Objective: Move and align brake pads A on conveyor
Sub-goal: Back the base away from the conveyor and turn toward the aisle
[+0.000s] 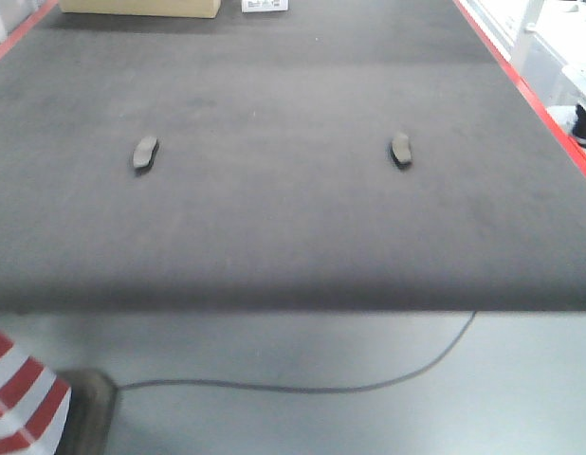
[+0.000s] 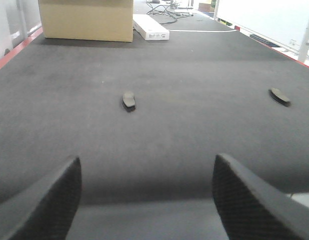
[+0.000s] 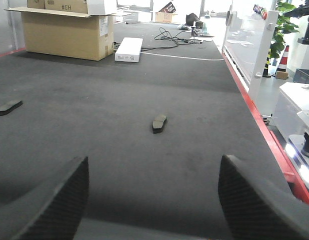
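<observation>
On the wide dark charcoal felt-like conveyor (image 1: 293,227) lie 2 flat dark grey oblong brake pads, well apart at mid-depth: the left pad (image 1: 145,152) and the right pad (image 1: 401,149). Each long axis runs near to far, with the far ends leaning slightly toward each other. The left pincer (image 2: 147,161) and right pincer (image 3: 154,160) both gape, released and empty, short of the near edge.
</observation>
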Tool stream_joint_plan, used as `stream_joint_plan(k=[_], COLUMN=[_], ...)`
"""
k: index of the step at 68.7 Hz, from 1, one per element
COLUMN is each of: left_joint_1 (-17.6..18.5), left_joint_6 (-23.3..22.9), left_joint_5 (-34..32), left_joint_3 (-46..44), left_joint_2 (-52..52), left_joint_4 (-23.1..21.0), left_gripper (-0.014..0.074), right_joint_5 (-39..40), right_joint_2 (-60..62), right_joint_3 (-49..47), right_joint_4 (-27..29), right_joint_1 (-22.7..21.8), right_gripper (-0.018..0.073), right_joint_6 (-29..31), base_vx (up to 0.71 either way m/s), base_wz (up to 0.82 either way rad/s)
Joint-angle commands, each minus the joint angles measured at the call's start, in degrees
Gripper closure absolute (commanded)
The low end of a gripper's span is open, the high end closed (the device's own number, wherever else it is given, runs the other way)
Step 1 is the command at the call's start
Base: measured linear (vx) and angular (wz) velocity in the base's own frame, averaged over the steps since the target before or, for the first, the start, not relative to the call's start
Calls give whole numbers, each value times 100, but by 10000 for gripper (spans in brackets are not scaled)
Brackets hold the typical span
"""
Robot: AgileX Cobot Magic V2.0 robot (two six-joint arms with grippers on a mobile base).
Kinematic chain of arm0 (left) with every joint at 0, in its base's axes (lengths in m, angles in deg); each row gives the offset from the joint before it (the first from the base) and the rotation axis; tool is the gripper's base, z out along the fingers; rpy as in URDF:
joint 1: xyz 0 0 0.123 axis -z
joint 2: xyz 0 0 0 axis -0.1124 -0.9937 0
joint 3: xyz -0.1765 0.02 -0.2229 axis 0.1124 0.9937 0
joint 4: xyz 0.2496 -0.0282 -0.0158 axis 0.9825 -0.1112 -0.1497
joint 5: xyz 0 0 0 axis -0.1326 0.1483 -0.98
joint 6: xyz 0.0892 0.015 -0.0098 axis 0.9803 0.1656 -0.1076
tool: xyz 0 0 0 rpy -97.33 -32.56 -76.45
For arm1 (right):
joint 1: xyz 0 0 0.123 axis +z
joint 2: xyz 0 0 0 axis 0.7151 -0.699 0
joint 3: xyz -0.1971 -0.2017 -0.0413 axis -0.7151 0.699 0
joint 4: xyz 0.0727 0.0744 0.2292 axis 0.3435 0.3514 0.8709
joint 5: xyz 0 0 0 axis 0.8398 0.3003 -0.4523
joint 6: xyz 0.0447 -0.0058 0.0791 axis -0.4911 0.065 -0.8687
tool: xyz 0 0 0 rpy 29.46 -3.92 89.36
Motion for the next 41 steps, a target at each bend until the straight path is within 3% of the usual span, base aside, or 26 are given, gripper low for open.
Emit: stream_joint_plan(k=[1,41], left_joint_1=[31,31], left_joint_6=[3,3], left_joint_5=[-395,-395], left_joint_3=[-145,-145], left_joint_2=[-69,-69], left_joint_4=[8,8], left_gripper=[62,62], right_joint_5=[423,423], right_joint_2=[-73,-73], right_joint_3=[-150,-150], right_joint_4=[-32,-32], right_joint_1=[-2,-2], right_gripper=[34,34], right_joint_6=[55,55], base_vx=[-42,-36], base_wz=[0,-1])
